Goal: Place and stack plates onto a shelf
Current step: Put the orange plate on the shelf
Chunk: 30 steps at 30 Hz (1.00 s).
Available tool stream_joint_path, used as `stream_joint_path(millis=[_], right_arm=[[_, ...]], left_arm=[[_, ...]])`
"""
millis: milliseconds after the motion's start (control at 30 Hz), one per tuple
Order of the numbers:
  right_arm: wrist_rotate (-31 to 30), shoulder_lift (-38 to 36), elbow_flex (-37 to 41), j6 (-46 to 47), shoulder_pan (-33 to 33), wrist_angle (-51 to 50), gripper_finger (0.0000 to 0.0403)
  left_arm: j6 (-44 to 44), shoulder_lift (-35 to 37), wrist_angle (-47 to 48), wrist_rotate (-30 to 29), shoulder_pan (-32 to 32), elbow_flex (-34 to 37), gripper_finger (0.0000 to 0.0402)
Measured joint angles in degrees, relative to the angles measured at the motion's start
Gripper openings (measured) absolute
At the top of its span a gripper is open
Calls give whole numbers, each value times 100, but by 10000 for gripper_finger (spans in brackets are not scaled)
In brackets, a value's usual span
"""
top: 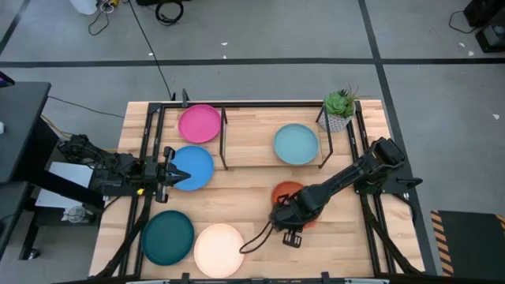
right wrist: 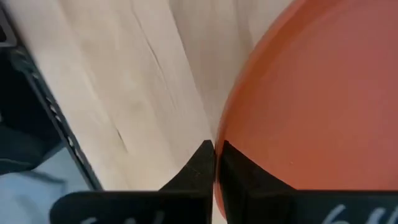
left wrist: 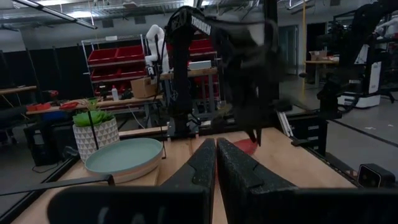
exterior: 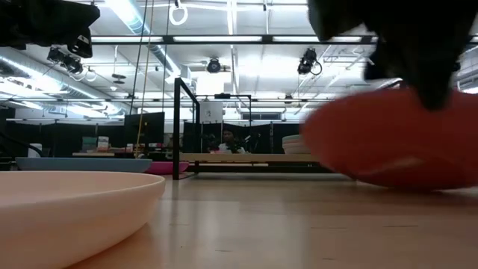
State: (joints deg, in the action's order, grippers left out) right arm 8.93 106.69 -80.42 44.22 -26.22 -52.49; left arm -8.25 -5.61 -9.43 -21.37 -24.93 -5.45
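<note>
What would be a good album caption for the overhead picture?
Right gripper pinches the orange plate's rim while the left gripper waits shut by the blue plate, beside the shelf.

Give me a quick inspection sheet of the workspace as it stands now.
Surface: wooden table, bare wood at its centre.
Job's things: light blue plate lies on the shelf; pink plate, blue plate, dark teal plate and cream plate lie on the table; orange plate is held up off the table.
Clutter: potted plant at the shelf's right end.
Grippers: right gripper shut on the orange plate's rim; left gripper shut, empty, by the blue plate.
Cables: black cable loops beside the cream plate.
Surroundings: grey floor, workshop shelving beyond the table.
</note>
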Motion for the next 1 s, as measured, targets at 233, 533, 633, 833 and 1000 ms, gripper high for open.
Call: stream_joint_path(millis=[233,533,633,833,1000], right_arm=[[-1423,2,-845,-1435,11,19,16],[-3126,2,-1020,-2505,507,145,16],[-3203,11,-848,-2825,802,402,16],[-3244,13,-566,-3740,1333,1182,16],[-3199,11,-242,-3990,1769,1463,16]], left_arm=[[-2,0,0,-2,0,0,23],[-1,0,0,0,0,0,23],[0,0,0,0,-2,0,23],[2,0,2,0,-1,0,23],[7,-1,2,-1,-2,0,23]])
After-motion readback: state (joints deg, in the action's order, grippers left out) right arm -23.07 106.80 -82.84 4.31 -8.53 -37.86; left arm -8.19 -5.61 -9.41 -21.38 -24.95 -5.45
